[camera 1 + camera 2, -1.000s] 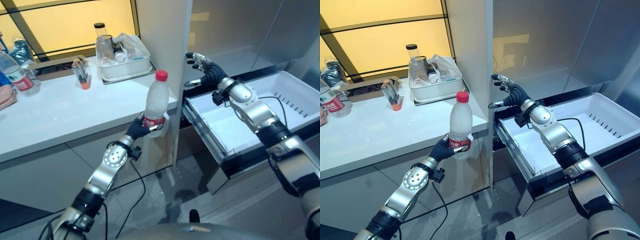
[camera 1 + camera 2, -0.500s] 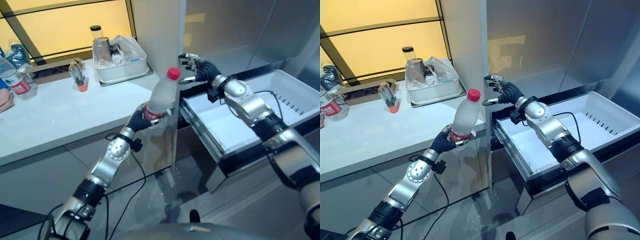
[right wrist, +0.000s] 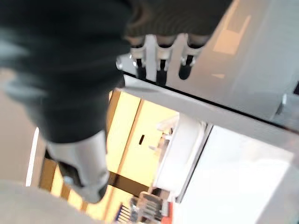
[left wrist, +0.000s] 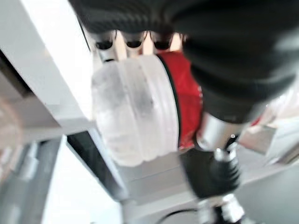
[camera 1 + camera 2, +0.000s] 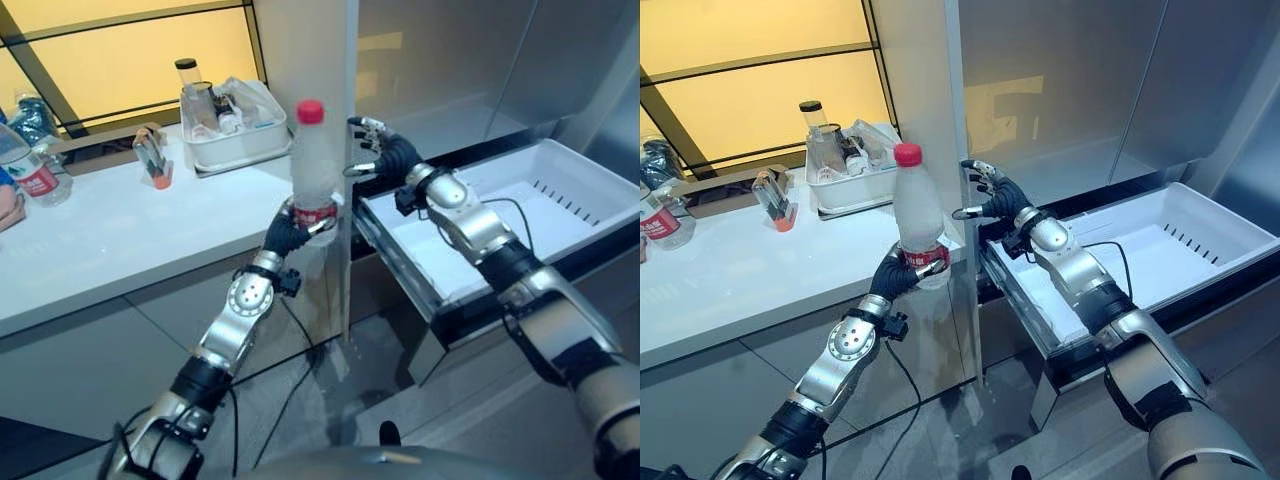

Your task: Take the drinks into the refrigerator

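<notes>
You had the left hand [image 5: 284, 233] raised in front of the bench [image 5: 120, 235] edge, its fingers [image 4: 133, 41] wrapped around the lower part of a clear water bottle [image 5: 313, 170], at the red label. The bottle stood upright in that grasp, red cap on top, held in the air just off the bench's right corner and against the pale vertical panel [image 5: 310, 60] beside the refrigerator. In the left wrist view you could see the ribbed clear body and the red label pressed between the fingers and the thumb.

Just to the right of the bottle, your right hand [image 5: 385, 155] hovered above the near left corner of the open white drawer [image 5: 500, 225], which was pulled out from the refrigerator. Its fingers [image 5: 980, 176] were spread and relaxed, holding nothing, the thumb pointing toward the bottle; hand and bottle were near one another but apart.

Farther back on the bench, a white tub [image 5: 235, 135] held a clear jar and some plastic-wrapped items. Left of it lay a small clear item with an orange-red end [image 5: 155, 160]. At the far left edge stood a second water bottle [image 5: 28, 168] with a red label. Behind the drawer rose the grey refrigerator doors [image 5: 470, 60].
</notes>
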